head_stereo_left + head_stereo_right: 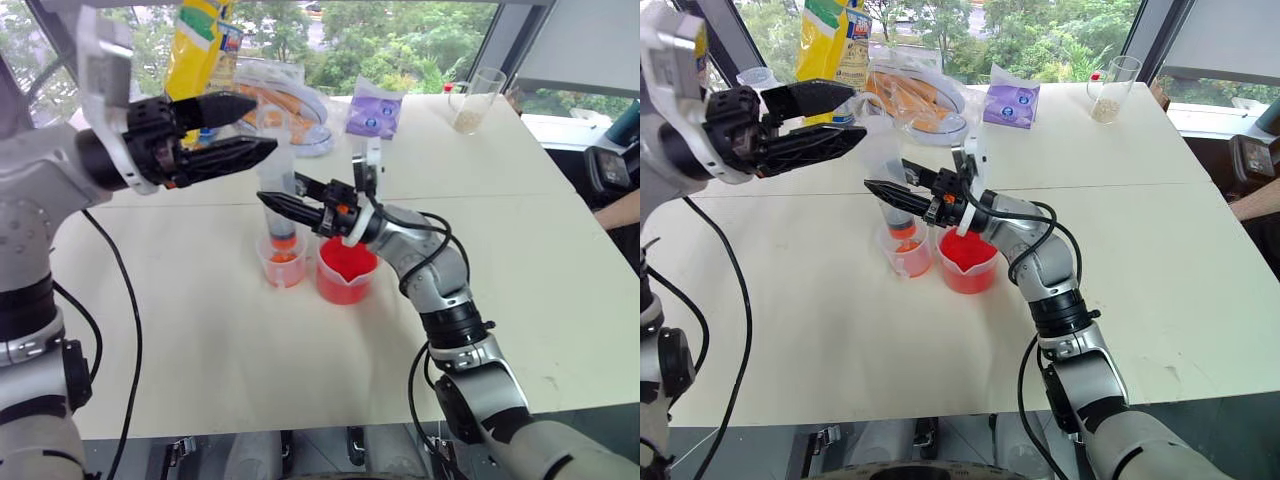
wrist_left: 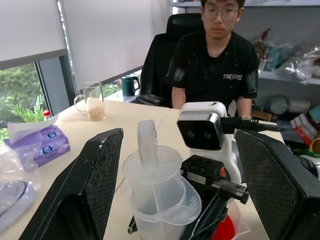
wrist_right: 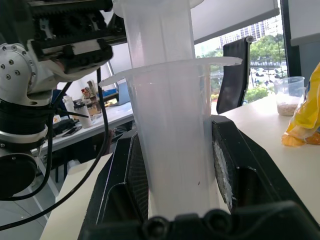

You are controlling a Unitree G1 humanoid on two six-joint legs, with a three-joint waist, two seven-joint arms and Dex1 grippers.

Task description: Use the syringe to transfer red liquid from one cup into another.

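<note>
Above small cup (image 1: 283,262): syringe (image 1: 278,205), midtable.

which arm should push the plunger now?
Left. Its open gripper hovers above the syringe, which the right gripper clamps upright over the smaller cup; the right is occupied.

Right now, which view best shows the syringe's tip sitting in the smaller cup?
Right eye view: the syringe stands upright, tip in the smaller cup. Left eye view shows likewise; both wrist views show its clear barrel, tip unseen.
</note>
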